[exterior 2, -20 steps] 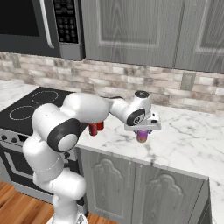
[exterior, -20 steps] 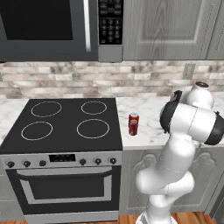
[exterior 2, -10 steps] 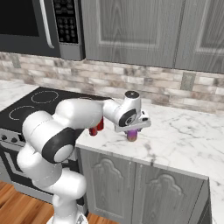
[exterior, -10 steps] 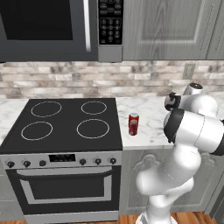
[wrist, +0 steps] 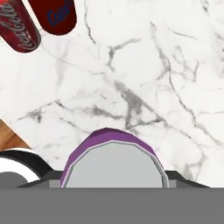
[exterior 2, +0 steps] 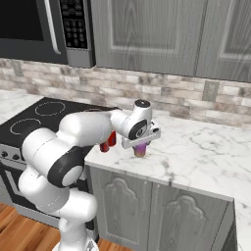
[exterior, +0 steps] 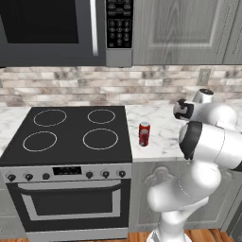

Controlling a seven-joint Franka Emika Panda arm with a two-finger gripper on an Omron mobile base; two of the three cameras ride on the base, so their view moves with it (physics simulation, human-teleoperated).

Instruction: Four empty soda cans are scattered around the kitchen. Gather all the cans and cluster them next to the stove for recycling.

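Right base view places the tool [exterior 2: 140, 147] at the centre of the frame, pointed down over the white marble surface [exterior 2: 196, 152], with a purple can [exterior 2: 140, 150] seated between its jaws. The jaws are judged to be closed about the can's width, gripping its wall just below the rim. Whether the can's base touches the surface cannot be told.

In the hand view the can's flat grey top is seen at bottom centre. At the upper left of that frame 2 more cans lie close together: a red can [wrist: 19, 26] and a darker red can [wrist: 54, 15]. In the left base view 2 soda cans are seen upright at the centre of the frame, just beside the right edge of the stove [exterior: 71, 137]. The held can is well apart from the stove, to the right of that group.

An empty can is expected to be very light, with thin walls that dent under a hard squeeze and smooth sides that may slip. A hold across the upper wall, where the rim stiffens it, is judged safest, with modest force. The can is likely to tip easily when set down near its neighbours.
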